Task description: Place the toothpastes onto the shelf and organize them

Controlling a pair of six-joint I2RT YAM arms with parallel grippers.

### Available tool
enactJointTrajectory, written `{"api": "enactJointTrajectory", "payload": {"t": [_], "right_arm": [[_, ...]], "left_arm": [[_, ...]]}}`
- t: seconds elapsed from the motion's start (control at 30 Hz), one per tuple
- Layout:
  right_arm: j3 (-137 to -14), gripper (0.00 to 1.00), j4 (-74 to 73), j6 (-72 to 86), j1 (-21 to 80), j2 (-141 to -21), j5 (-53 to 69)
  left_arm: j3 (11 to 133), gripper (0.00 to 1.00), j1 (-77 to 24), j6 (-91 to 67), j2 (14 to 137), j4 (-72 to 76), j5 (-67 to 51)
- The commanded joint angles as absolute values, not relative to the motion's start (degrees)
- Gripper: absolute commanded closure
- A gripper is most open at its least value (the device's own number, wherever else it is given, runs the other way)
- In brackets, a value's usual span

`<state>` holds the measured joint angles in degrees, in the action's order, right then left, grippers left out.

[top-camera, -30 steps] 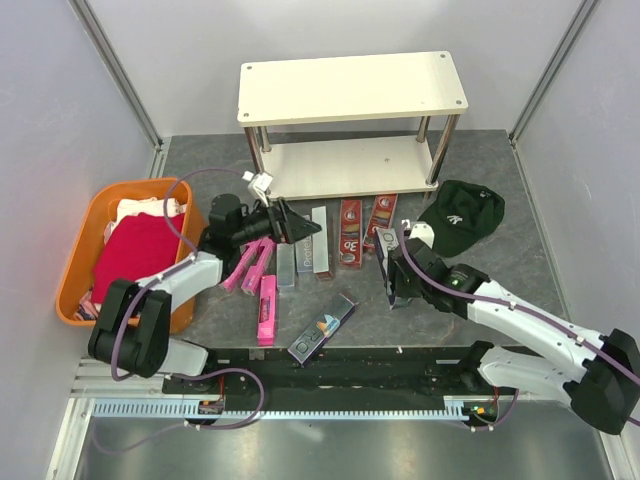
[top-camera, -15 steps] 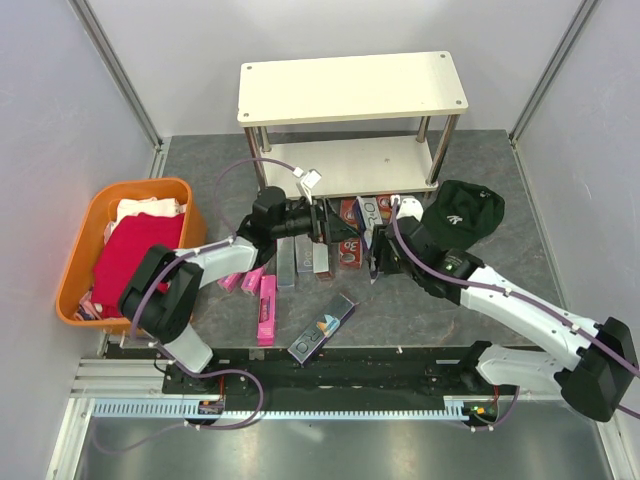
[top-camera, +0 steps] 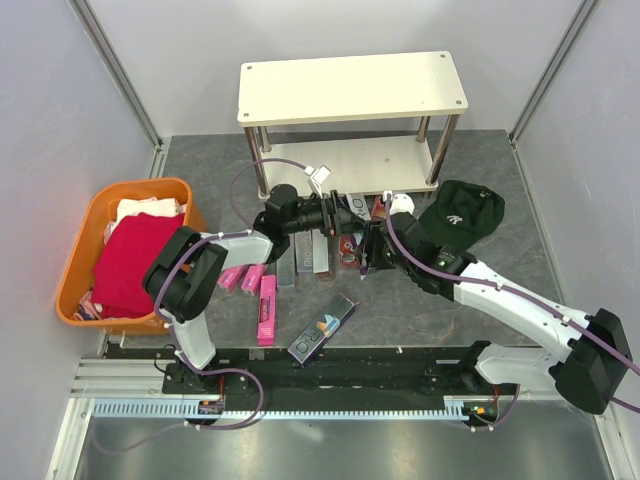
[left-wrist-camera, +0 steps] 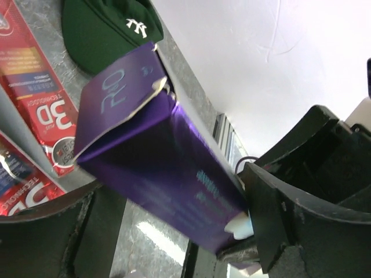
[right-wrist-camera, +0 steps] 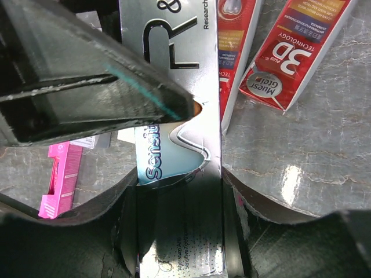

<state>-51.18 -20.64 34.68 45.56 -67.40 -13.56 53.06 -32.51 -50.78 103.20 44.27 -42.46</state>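
My right gripper (right-wrist-camera: 179,185) is shut on a silver and purple toothpaste box (right-wrist-camera: 174,150) and holds it tilted above the table, in front of the shelf (top-camera: 350,88). My left gripper (top-camera: 350,215) reaches across from the left. Its jaws stand open on either side of the same box (left-wrist-camera: 156,162), one finger (left-wrist-camera: 284,226) against the box's end and a gap on the other side. Red "3D" toothpastes (right-wrist-camera: 295,52) lie flat under the grippers. Pink boxes (top-camera: 266,310), grey ones (top-camera: 287,268) and a navy one (top-camera: 323,327) lie on the table.
A dark green cap (top-camera: 460,215) lies right of the grippers, near the shelf's right leg. An orange basket (top-camera: 75,250) with a red cloth (top-camera: 130,260) sits at the left. Both shelf boards hold nothing.
My left arm swung right, away from the pink boxes, to the box in my right gripper. The right gripper lifted that box up and left. The left jaws have narrowed a little.
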Motion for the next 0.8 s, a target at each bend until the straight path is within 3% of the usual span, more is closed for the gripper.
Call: {"api": "enactJointTrajectory", "payload": {"t": [0.0, 0.27, 0.37, 0.5, 0.67, 0.77], "right_arm": [[-53.26, 0.71, -16.44, 34.72, 46.14, -67.76, -13.97], [-53.09, 0.66, -17.40, 34.01, 46.41, -68.73, -17.49], [-52.74, 0.57, -16.62, 33.75, 46.58, -68.64, -17.23], [-53.00, 0.34, -15.56, 33.05, 46.41, -68.91, -17.40], [-53.79, 0.16, -13.72, 31.56, 46.41, -68.99, -16.00], [-54.67, 0.11, -13.01, 30.68, 46.41, -69.43, -13.37]], "left_arm": [[56.34, 0.24, -33.31, -55.37, 104.94, 49.13, -44.21], [55.37, 0.63, -33.22, -55.81, 104.07, 49.48, -44.21], [54.67, 0.76, -32.87, -56.25, 103.89, 50.27, -44.03], [54.32, 0.90, -31.38, -58.44, 104.85, 52.73, -45.17], [52.39, 0.95, -28.83, -60.38, 104.77, 56.94, -46.58], [51.68, 0.96, -27.16, -60.99, 104.50, 58.79, -47.72]]}}
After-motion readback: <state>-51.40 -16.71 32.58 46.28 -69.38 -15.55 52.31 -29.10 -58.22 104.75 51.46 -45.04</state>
